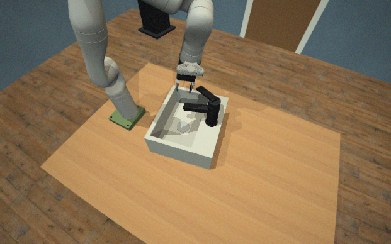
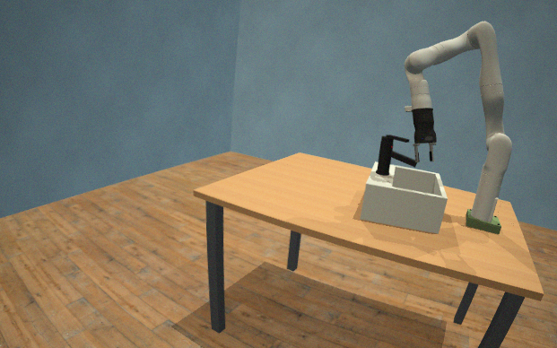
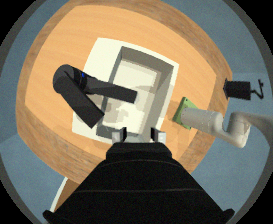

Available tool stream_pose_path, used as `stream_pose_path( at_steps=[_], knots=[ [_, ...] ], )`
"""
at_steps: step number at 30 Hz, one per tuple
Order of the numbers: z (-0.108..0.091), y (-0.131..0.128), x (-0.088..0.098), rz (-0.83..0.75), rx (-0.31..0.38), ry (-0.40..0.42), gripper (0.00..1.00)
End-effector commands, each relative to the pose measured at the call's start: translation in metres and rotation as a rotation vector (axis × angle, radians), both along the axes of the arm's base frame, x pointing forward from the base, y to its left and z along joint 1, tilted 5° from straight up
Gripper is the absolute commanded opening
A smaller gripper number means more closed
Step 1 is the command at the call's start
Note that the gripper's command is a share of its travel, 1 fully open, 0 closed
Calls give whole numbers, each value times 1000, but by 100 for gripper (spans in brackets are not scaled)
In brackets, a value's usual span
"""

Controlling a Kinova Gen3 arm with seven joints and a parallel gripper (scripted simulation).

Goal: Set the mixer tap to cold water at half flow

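At the centre of the top view, a matte black mixer tap (image 1: pixel 212 110) stood on the boxy white sink (image 1: pixel 180 150), its flat lever (image 1: pixel 206 92) angled toward the upper left. Just beside it, the gripper (image 1: pixel 184 89) hung spread wide, empty. Only the exterior view showed the wooden table's (image 2: pixel 292 197) dark legs.

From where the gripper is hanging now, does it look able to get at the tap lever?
Probably yes. The open, empty gripper hangs over the sink's far edge, just beside the lever's free end, with nothing visible between them.
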State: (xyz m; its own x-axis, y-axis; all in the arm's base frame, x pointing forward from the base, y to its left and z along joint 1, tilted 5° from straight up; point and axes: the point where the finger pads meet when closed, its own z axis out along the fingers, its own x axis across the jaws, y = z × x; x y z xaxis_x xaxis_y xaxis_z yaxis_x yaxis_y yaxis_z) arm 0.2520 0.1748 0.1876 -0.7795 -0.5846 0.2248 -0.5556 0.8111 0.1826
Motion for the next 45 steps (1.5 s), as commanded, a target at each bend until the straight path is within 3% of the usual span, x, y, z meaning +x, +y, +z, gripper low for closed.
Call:
stream_pose_path(
  at_steps=[1,10,12,19,24,32,33,45],
  knots=[
    [18,7,18,96,27,-47,100],
    [77,12,66,508,42,-170,100],
    [77,12,66,508,42,-170,100],
    [114,13,87,716,27,-228,100],
    [126,14,93,779,19,-245,100],
    [128,14,94,790,18,-248,100],
    [128,14,94,790,18,-248,0],
    [128,14,94,790,18,-248,0]
  ],
)
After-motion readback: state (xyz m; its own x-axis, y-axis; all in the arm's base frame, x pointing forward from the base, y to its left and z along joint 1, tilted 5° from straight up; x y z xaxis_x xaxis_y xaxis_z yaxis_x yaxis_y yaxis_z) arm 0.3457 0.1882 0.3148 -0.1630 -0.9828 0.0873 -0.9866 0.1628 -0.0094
